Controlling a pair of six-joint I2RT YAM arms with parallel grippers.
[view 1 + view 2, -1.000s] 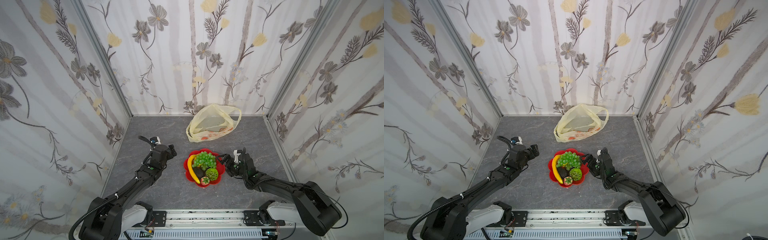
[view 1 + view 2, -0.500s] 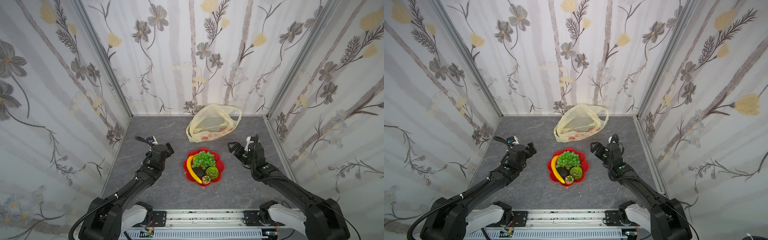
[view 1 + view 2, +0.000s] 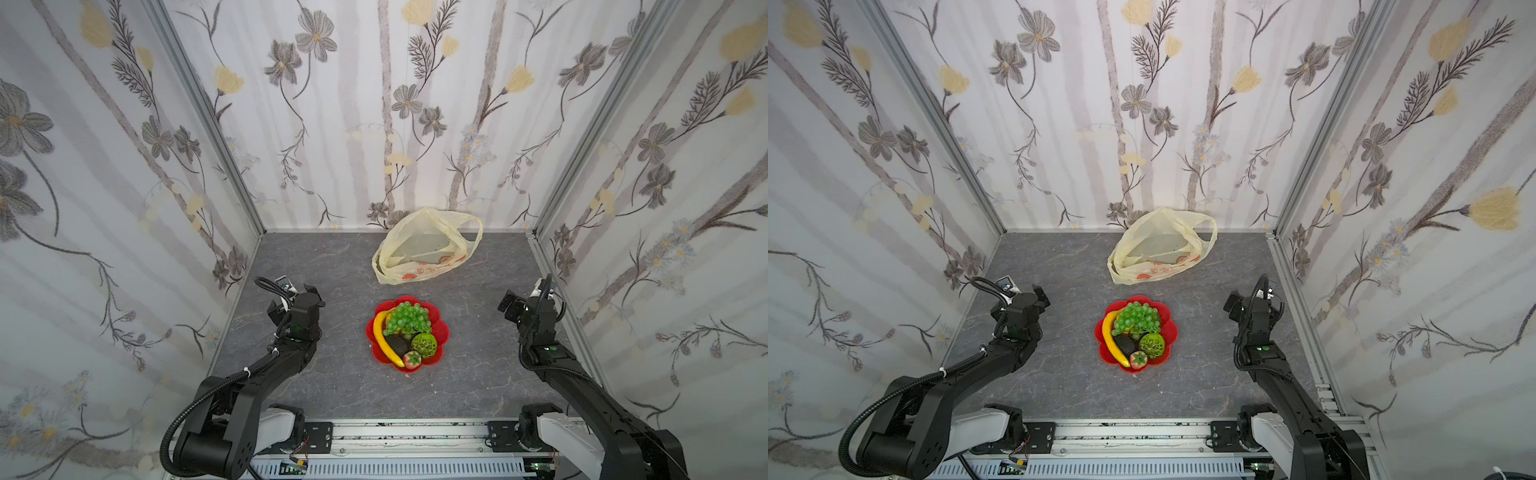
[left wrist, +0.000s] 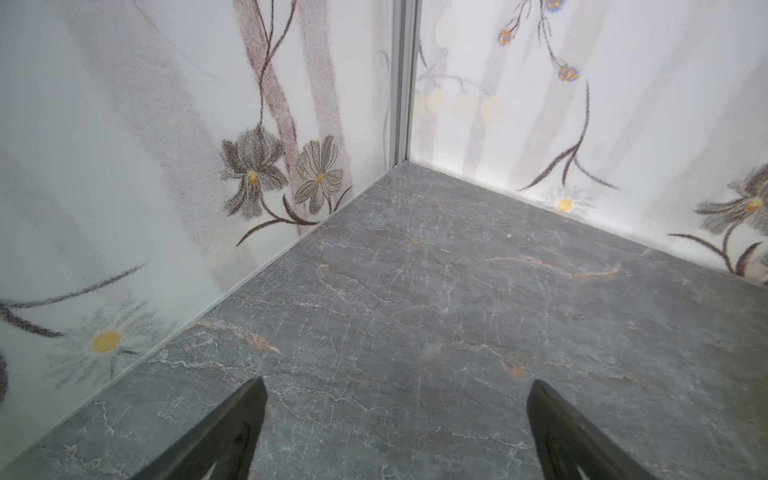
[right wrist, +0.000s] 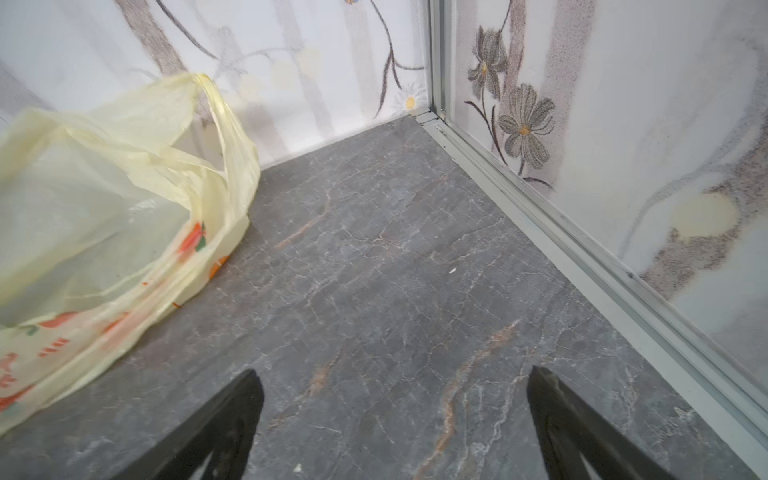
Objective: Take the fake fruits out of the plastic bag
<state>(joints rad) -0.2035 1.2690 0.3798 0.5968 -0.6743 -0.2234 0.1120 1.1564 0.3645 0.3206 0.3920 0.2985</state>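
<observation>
The fake fruits are out of the bag, heaped on a red flower-shaped plate [image 3: 444,328] in the middle of the table [image 3: 332,266]. A green grape bunch [image 3: 407,318] fills the far side and a yellow banana [image 3: 380,338] curves along the left rim. A dark avocado [image 3: 398,345] lies against the banana, a bumpy green ball [image 3: 424,344] sits to the right, and a red strawberry [image 3: 412,359] is at the near edge. The fruits touch one another.

Beyond the plate and apart from it, the plastic bag [image 3: 424,253] slumps at the foot of the back wall. Its mouth gapes and one loop handle stands up. Grey table shows through its pale-yellow film.

The left claw [image 3: 293,297] hangs over bare table left of the plate, near the left wall, with its fingers spread wide and nothing between them. The right claw [image 3: 528,297] is likewise spread and empty, close to the metal rail at the foot of the right wall. The bag lies off to one side of it. Open table lies between each claw and the plate, and between the plate and the near edge.
</observation>
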